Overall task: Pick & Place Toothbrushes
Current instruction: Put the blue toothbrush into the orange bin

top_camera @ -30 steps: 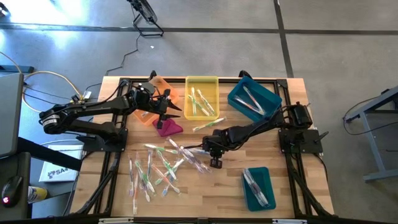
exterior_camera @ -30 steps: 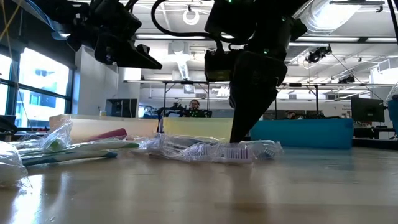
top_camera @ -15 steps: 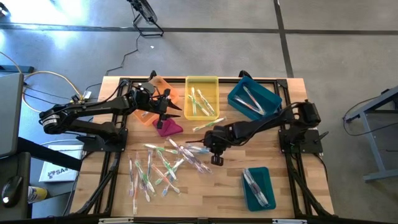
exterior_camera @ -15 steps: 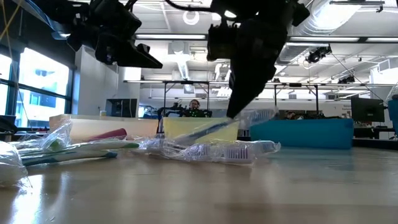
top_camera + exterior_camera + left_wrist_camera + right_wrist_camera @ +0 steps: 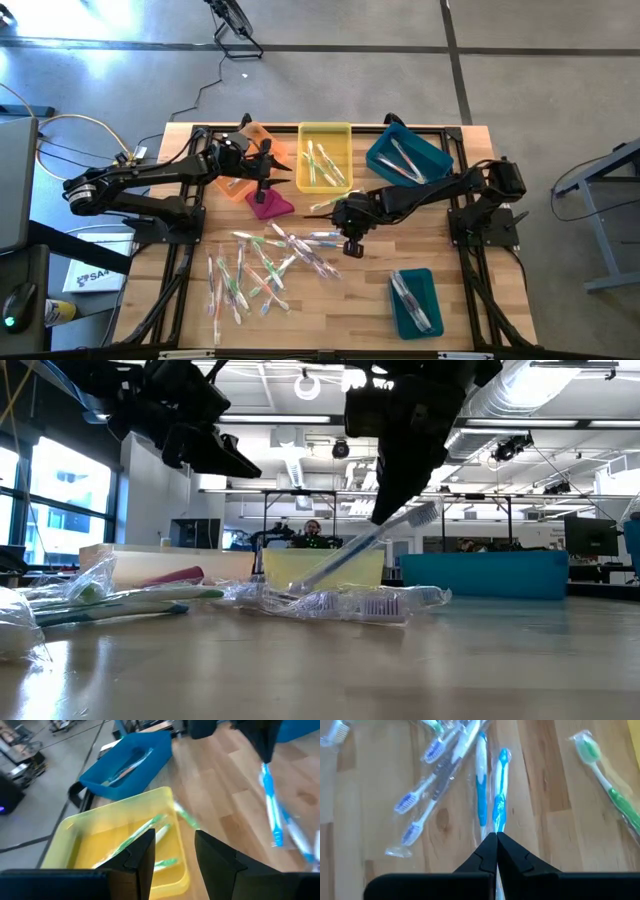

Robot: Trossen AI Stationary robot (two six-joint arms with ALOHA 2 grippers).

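Observation:
Many wrapped toothbrushes [image 5: 262, 268] lie scattered on the wooden table's near left part. More are in the yellow bin [image 5: 325, 128]. My right gripper [image 5: 496, 839] hangs above the right edge of the pile, shut on a blue-and-white toothbrush [image 5: 500, 795]. That toothbrush also shows in the low view [image 5: 350, 555]. My left gripper [image 5: 172, 855] hovers open by the orange bin [image 5: 252, 134] with nothing between its fingers. It looks toward the yellow bin. My right gripper pinches the blue-and-white toothbrush near its bristle end [image 5: 400, 525] between its two shut fingers, which slant down from above. The toothbrush is tilted, bristle head [image 5: 427, 513] up. Its handle end [image 5: 305, 582] slants down toward the pile; I cannot tell whether it touches.
A magenta cloth lump [image 5: 270, 205] lies below the left gripper. A blue bin [image 5: 432, 152] stands at the far right and a teal bin [image 5: 396, 290] at the near right, each with toothbrushes. A green toothbrush [image 5: 605, 785] lies alone near the yellow bin.
My right gripper has risen and drawn a little toward the far edge, staying shut. The blue-and-white toothbrush has come up off the pile with it. It has tipped from nearly level to slanting, with its head high.

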